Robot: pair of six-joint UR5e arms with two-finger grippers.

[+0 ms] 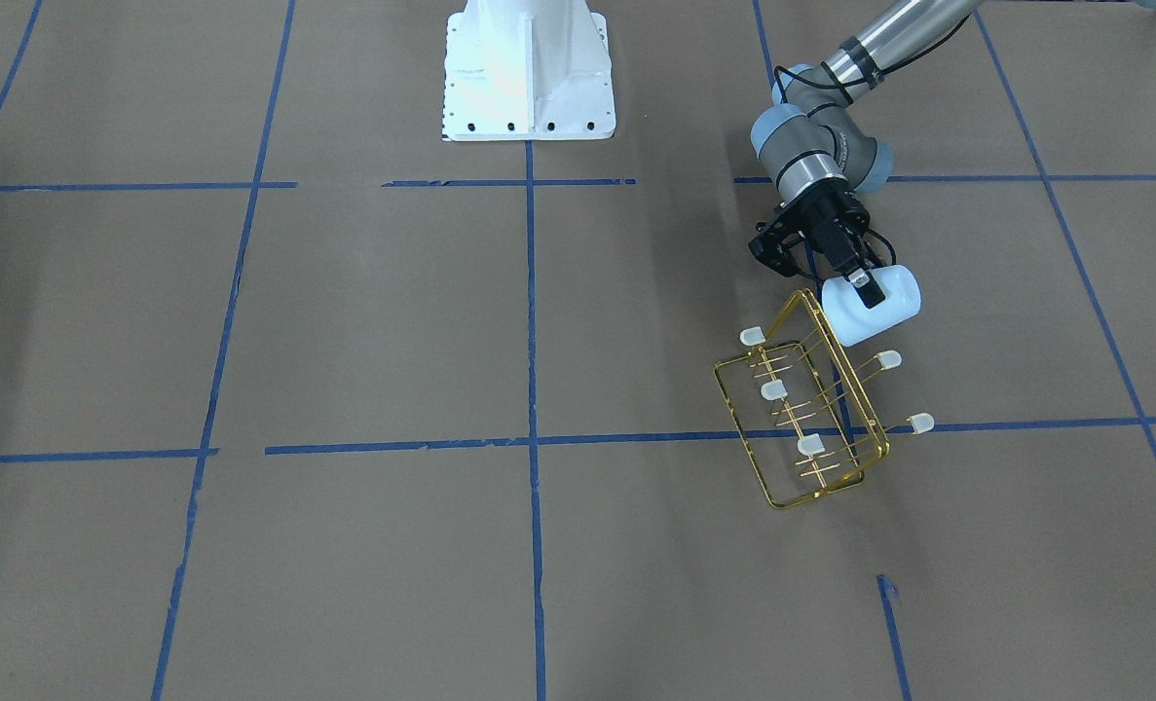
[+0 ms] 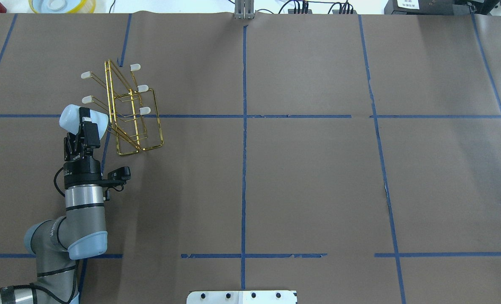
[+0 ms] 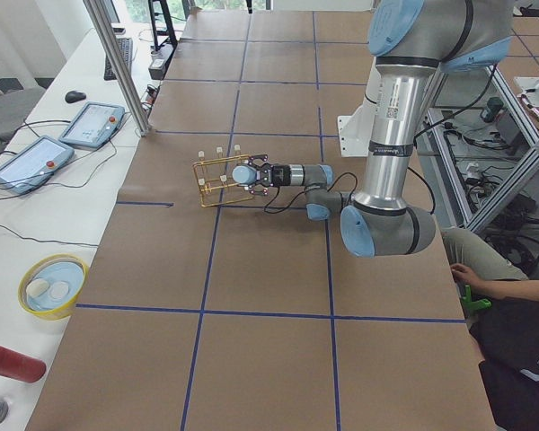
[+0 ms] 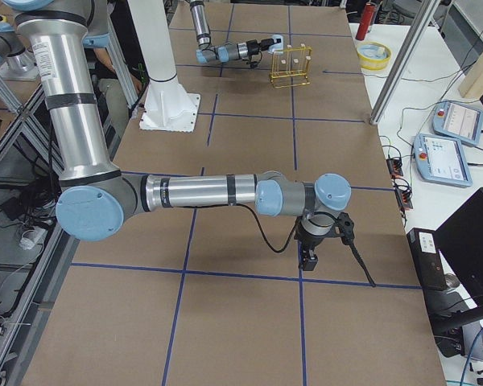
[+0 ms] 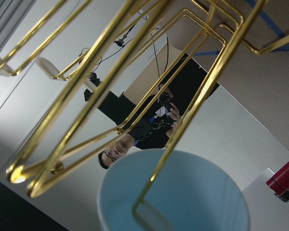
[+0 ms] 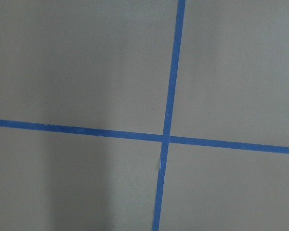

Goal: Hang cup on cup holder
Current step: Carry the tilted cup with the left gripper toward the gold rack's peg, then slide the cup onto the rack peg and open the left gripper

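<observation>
While I hang: my left claw (image 1: 865, 284) clamps the cup (image 1: 897, 304) sideways.
Ahead: prong (image 5: 147, 215) of the cup holder (image 5: 70, 94); I'd ease the mouth squarely over it.

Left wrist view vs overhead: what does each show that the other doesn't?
Left wrist only: the cup's open mouth with one capped prong crossing it, and a person beyond the rack. Overhead only: the left tool clamped on the cup's side, the whole rack standing on the table, and a yellow bowl at the far edge. Both: cup and rack, close together.
</observation>
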